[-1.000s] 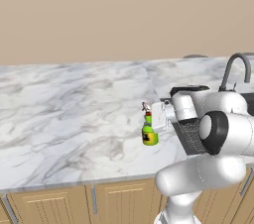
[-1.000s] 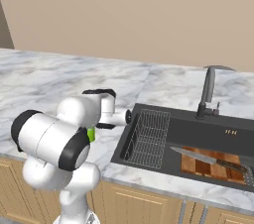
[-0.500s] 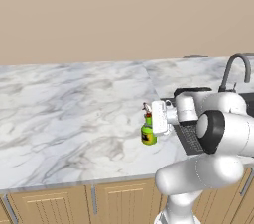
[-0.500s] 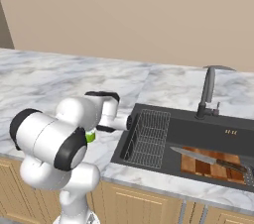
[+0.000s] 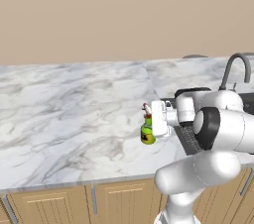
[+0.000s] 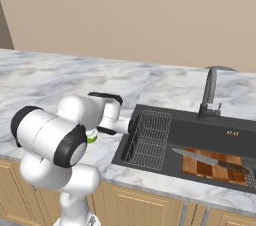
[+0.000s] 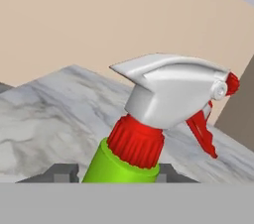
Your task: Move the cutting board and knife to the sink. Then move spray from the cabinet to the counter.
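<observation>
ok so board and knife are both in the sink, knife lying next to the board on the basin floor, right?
Not quite. Both are in the sink, but the knife lies on top of the cutting board, not beside it. The right base view shows this.

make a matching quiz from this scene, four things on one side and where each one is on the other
Things:
1. spray
2. knife
3. board
4. faucet

Places:
a. flat on the sink floor
b. behind the sink basin
c. upright on the counter, between the tool's fingers
d. lying across the board

Pairs: 1-c, 2-d, 3-a, 4-b
</observation>
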Tool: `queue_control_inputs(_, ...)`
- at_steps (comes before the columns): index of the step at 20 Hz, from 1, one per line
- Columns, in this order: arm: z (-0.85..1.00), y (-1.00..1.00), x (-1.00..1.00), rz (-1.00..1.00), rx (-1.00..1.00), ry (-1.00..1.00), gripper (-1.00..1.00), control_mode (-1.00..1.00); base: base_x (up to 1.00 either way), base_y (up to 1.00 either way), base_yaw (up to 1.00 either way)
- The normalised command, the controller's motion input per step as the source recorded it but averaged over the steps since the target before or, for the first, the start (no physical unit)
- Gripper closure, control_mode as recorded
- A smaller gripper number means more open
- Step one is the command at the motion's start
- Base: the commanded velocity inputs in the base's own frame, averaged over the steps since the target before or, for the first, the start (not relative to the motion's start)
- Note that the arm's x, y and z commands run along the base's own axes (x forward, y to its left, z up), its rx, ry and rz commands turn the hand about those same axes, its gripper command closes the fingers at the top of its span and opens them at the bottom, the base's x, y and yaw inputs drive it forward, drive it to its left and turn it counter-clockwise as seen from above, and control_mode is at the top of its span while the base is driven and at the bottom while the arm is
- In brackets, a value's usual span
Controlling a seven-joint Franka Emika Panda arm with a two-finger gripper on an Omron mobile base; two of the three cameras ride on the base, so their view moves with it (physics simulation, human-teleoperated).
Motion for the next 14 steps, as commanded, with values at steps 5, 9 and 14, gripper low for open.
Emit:
queue_control_inputs(5, -0.41, 0.0, 0.01, 0.03, 0.0, 0.01, -1.0, -1.0, 0.0, 0.0, 0.0)
queue_control_inputs(9, -0.26, -0.1, -0.07, 0.03, 0.06, 0.03, -1.0, -1.0, 0.0, 0.0, 0.0)
queue_control_inputs(14, -0.07, -0.1, -0.19, 0.0, 0.09, 0.02, -1.0, -1.0, 0.0, 0.0, 0.0)
